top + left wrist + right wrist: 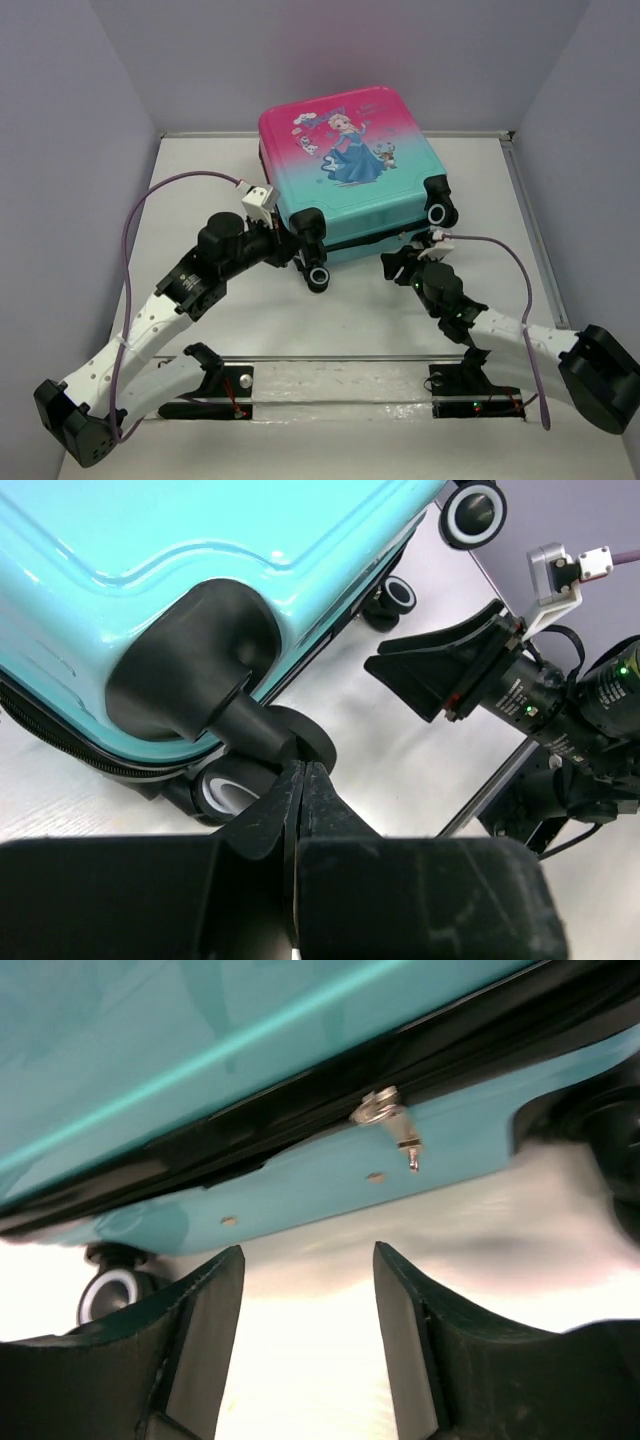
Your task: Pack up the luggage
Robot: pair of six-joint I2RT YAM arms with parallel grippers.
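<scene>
The luggage (350,170) lies flat and zipped shut at the back middle of the table, princess print up, its wheels toward me. My left gripper (303,255) is at its front left corner. In the left wrist view the left gripper (303,770) is shut with nothing between its fingers, its tips against the black caster above the wheel (225,785). My right gripper (400,262) stands open just in front of the luggage's near edge. In the right wrist view the right gripper (308,1252) is empty and faces the teal shell (200,1050), with the silver zipper pull (390,1120) a little above and to the right.
Grey walls close in the white table on the left, back and right. The front right wheel (440,212) sticks out beside my right gripper. A clear mounting bar (340,360) and the arm bases run along the near edge.
</scene>
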